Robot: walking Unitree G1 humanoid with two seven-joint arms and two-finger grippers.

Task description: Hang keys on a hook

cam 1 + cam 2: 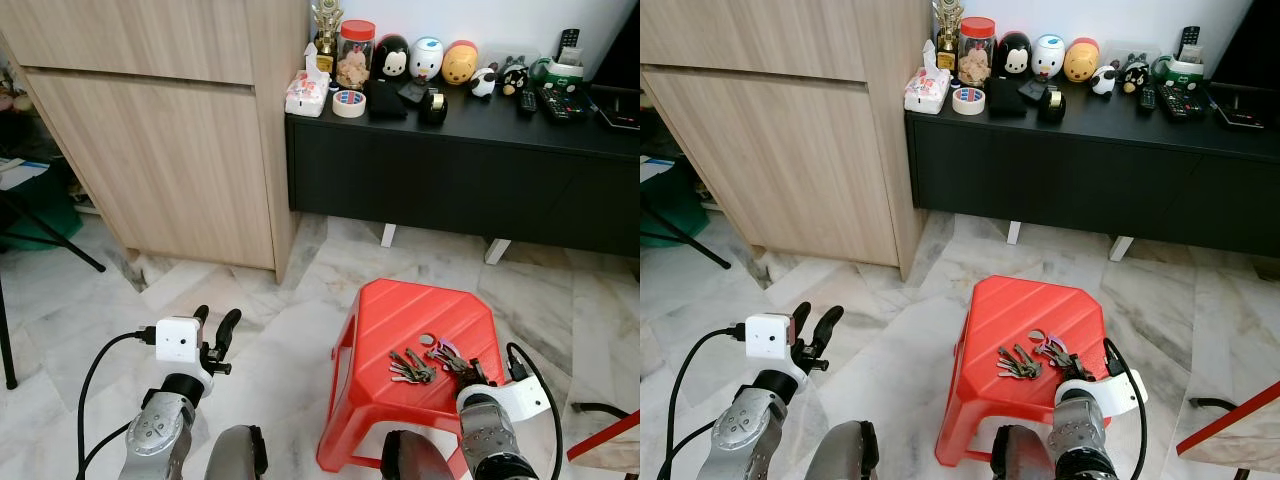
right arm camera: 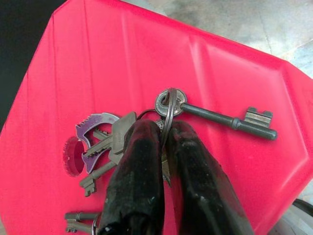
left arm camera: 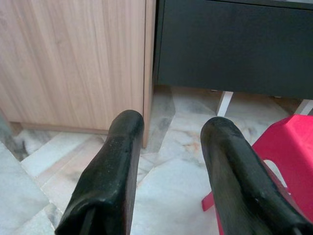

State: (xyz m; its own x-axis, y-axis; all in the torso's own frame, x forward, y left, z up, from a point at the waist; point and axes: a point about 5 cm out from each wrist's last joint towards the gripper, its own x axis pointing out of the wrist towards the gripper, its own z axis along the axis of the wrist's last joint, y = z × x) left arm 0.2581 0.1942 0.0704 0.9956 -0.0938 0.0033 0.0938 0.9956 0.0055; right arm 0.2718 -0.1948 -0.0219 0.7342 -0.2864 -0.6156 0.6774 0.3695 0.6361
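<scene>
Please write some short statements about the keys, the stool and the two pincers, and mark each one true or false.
1. The right pincer is closed on the ring of a key bunch. True.
2. The keys lie on a blue stool. False: the stool is red.
3. The left pincer holds a second bunch. False: it is open and holds nothing, above the marble floor.
4. A long old-style key lies flat on the stool top. True.
5. Another bunch of keys lies on the stool beside the gripped one. True.
</scene>
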